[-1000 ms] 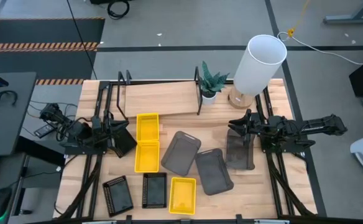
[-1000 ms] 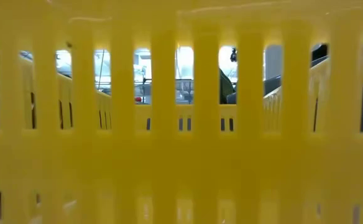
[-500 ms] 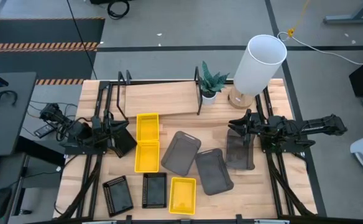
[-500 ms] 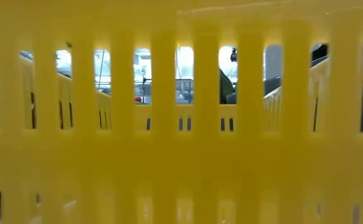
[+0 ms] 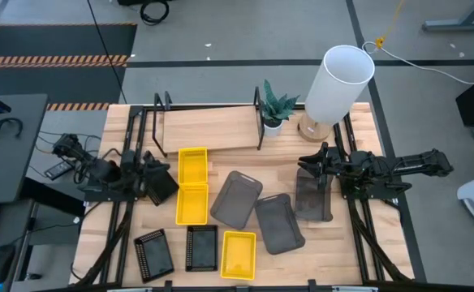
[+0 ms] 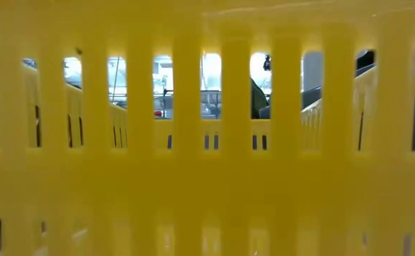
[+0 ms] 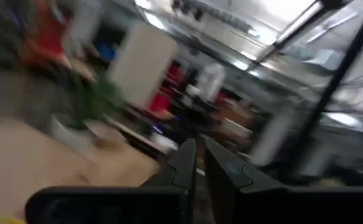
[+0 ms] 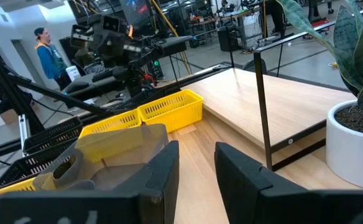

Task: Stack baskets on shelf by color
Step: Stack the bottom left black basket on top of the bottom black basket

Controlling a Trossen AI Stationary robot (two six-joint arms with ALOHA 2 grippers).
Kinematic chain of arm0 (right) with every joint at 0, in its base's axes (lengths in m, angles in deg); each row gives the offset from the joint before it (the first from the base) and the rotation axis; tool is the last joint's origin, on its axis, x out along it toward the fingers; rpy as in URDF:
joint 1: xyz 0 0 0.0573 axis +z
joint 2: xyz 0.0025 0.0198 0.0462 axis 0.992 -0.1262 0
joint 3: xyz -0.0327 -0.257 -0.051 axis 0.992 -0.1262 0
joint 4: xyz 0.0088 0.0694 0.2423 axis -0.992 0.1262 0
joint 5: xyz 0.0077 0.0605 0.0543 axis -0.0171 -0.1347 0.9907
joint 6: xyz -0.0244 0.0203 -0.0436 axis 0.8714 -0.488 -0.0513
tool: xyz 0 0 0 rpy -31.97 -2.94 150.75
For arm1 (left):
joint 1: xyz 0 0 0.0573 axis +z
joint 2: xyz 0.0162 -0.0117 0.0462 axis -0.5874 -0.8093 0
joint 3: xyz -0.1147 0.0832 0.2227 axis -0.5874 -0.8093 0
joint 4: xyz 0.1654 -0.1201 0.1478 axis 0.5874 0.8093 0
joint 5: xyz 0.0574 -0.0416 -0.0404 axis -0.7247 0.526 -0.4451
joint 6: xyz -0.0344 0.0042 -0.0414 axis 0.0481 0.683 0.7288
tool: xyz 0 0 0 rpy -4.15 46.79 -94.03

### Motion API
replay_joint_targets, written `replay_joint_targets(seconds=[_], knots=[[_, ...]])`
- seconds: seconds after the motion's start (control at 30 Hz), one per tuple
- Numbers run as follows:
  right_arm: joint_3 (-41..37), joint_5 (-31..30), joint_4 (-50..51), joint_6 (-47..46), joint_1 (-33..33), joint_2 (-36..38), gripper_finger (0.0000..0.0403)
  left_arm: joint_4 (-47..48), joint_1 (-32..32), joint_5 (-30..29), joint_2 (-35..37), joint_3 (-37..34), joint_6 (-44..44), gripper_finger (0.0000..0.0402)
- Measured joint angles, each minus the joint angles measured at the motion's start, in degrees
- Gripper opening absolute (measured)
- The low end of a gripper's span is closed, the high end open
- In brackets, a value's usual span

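In the high view, two yellow baskets [image 5: 192, 166] [image 5: 192, 204] lie end to end left of centre, and a third [image 5: 239, 254] sits at the near edge, its slotted wall [image 6: 207, 142] filling the low view. Two black slotted baskets [image 5: 153, 254] [image 5: 201, 247] lie near-left. Three grey baskets [image 5: 236, 199] [image 5: 279, 223] [image 5: 313, 197] rest flat on the table at centre-right. The shelf [image 5: 208, 130] stands at the far side. My left gripper [image 5: 165, 180] [image 7: 200, 163] hovers left of the yellow pair, shut. My right gripper [image 5: 304, 165] [image 8: 197, 165] is open, above the rightmost grey basket [image 8: 116, 155].
A potted plant [image 5: 276, 107] [image 8: 355, 137] stands by the shelf's right end post [image 8: 260, 112]. A tall white cylinder lamp [image 5: 337, 85] stands at the far right. A person [image 8: 48, 56] is in the room beyond the table. Bare wood lies between shelf and baskets.
My left arm has shifted slightly beside the yellow baskets, and its wrist view is smeared by motion. The baskets and my right arm have stayed where they were.
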Motion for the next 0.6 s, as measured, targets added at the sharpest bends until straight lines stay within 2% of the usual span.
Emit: replay_joint_targets(seconds=[0.2, 0.33, 0.43, 0.6], knots=[[0.00, -0.01, -0.01, -0.01, 0.00, 0.00, 0.0109, 6.58, -0.56, 12.81, -0.14, -0.01, -1.59, 0.0028], [0.01, -0.01, 0.00, -0.01, 0.00, 0.00, 0.0109, 7.45, -0.53, 13.02, -0.34, -0.01, 1.30, 0.0033], [0.02, -0.01, 0.00, 0.00, 0.00, 0.02, 0.0109, 10.82, -0.48, 17.43, -0.43, 0.59, 7.56, 0.0035], [0.00, 0.00, -0.06, 0.00, 0.00, 0.07, 0.0109, 28.55, -0.49, 19.23, -4.82, 10.88, 11.61, 0.0017]])
